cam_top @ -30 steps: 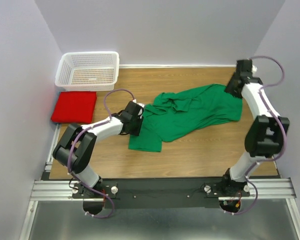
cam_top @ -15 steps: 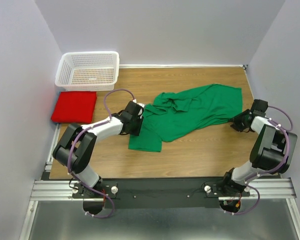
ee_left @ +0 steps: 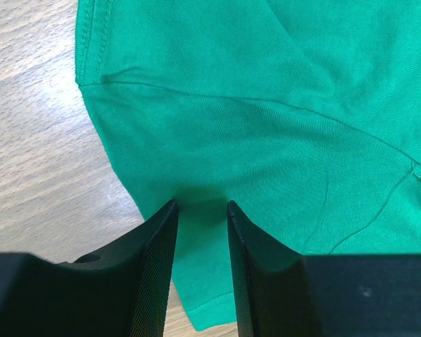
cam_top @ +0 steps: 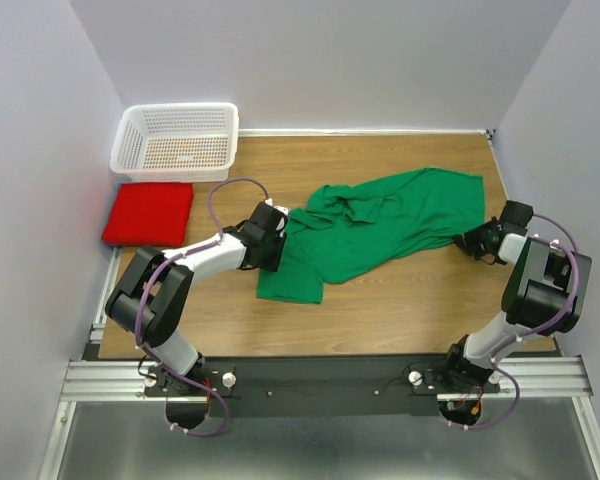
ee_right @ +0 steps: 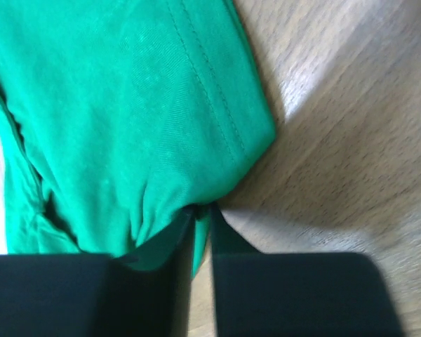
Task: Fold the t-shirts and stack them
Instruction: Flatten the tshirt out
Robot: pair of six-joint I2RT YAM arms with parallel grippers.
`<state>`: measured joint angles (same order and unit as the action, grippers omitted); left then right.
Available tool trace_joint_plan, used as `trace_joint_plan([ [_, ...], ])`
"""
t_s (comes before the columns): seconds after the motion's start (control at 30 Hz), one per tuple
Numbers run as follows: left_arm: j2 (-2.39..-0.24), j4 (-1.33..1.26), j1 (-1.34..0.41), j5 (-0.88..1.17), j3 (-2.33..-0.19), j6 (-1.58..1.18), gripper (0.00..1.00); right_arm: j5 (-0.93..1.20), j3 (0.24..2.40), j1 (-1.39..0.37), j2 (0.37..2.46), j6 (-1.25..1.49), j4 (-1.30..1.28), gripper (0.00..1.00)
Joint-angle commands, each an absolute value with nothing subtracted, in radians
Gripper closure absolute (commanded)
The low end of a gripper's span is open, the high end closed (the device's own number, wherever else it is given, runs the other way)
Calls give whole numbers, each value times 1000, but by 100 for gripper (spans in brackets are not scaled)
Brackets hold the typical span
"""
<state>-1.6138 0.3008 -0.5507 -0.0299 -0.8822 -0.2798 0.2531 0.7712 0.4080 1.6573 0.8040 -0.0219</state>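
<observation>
Two t-shirts are seen on the wooden table (cam_top: 410,300). One green t-shirt (cam_top: 380,225) is spread crumpled across the middle, running from the right far part down to a flatter flap at the near left. One red t-shirt (cam_top: 148,213) is laid folded into a neat square at the table's left edge, well apart from the green one.

Two grippers are counted, and both are at the green cloth. The left gripper (ee_left: 200,207) is set on the shirt's left side, beside a stitched hem; its jaws are drawn narrowly together, and a strip of green fabric is seen lying flat and unheld between the fingers (ee_left: 158,256). The right gripper (ee_right: 202,210) is placed low at the shirt's right near corner. Its jaws are closed almost completely, and a gathered pinch of the hemmed edge is clamped there, with puckers radiating from the grip.

One white perforated basket (cam_top: 180,108) is stood in the far left corner, just behind the red t-shirt. The left forearm is stretched across the table between the red square and the green cloth. In the overhead view the shirt's left edge is partly covered by the left gripper (cam_top: 270,240), while the right gripper (cam_top: 477,240) is found near the right wall, and its fingertips cannot be made out from above
</observation>
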Motion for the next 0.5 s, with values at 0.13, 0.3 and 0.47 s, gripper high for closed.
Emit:
trace_joint_plan([
  [0.13, -1611, 324, -543, -64, -868, -273, 58, 265, 767, 416, 1631, 761, -28, 99],
  [0.3, -1601, 324, -541, -69, -867, -273, 58, 227, 840, 416, 1580, 706, -164, 99],
  [0.47, -1594, 327, -543, -74, -865, -273, 58, 135, 968, 416, 1488, 603, -356, 99],
])
